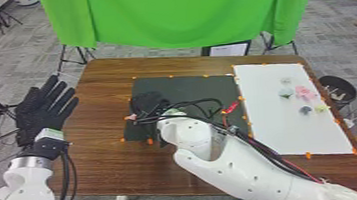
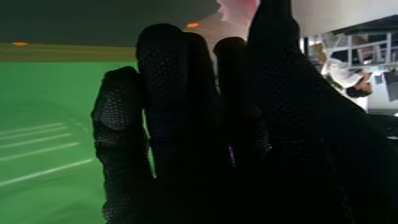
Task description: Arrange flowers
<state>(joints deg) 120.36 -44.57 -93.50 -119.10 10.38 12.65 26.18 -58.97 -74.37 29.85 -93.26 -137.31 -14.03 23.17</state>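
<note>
White, jointed right arm point(image 1: 200, 139) with black and red cables: extending from the lower right of the frame towards its centre. Right hand point(image 1: 148, 104), black fabric glove: hovering or resting over the dark rectangular mat point(image 1: 187, 85), contact impossible to tell; in the right wrist view, its fingers are extending nearly straight, open. Left hand point(image 1: 39, 114), matching black glove: standing open at the left of the frame, fingers spreading upward. Artificial flowers, pink point(image 1: 305, 93), whitish point(image 1: 286, 93), blue-grey point(image 1: 306, 110) and pale green point(image 1: 321, 108): lying grouped on the white rectangular sheet point(image 1: 280, 134), right of the frame. Small red object point(image 1: 231, 107): attached to the right arm's cables, near the mat's right edge. Brown wooden tabletop point(image 1: 108, 165): supporting mat and sheet, small orange markers dotting their edges. Green cloth point(image 1: 174, 18): hanging across the top of the frame.
</note>
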